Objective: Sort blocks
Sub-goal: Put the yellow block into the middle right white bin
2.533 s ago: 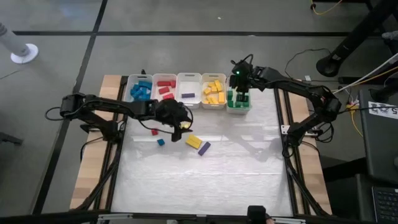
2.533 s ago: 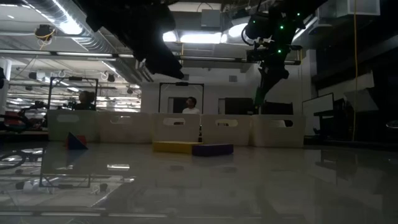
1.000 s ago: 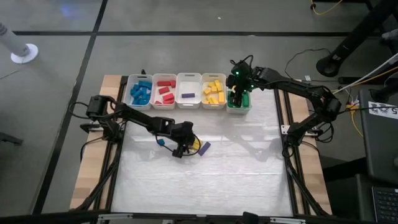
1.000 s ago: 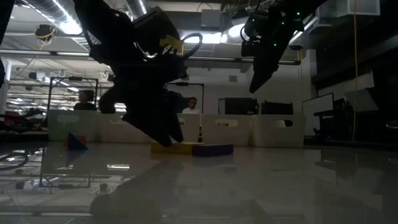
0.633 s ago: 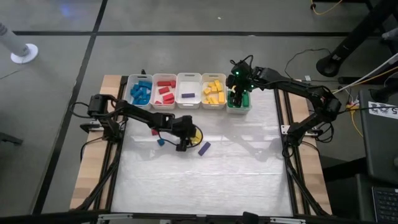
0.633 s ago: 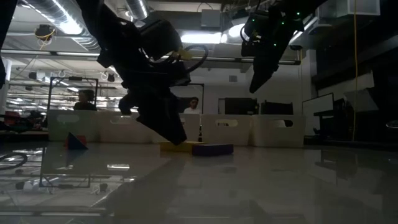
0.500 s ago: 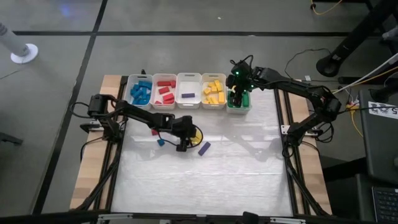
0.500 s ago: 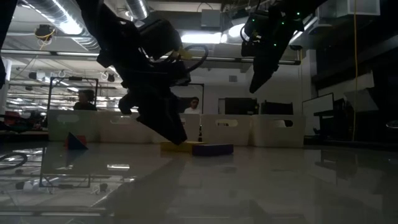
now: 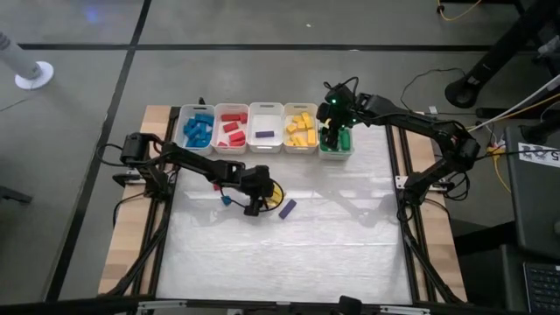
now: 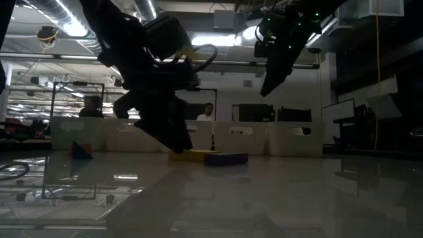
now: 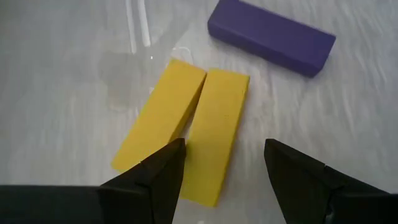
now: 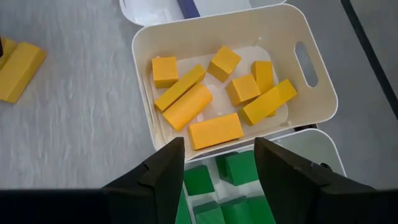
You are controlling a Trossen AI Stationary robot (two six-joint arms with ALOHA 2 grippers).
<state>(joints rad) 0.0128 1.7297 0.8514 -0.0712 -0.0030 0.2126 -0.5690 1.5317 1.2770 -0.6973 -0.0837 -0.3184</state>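
The left gripper (image 11: 221,177) is hovering with jaws spread directly over the yellow bar (image 11: 196,134) lying on the table (image 9: 289,254). The bar's long axis is running forward between the fingers. The right gripper (image 12: 217,171), empty and parted, is waiting above the green bin (image 12: 323,152).

Two yellow bars (image 11: 186,140) lie beside a purple bar (image 11: 272,37).

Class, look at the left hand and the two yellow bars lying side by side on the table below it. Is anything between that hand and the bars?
Nothing visible is. The left hand hangs open over the yellow bars, with bare table around them. The purple bar lies apart, beyond the pair, outside the fingers' path.
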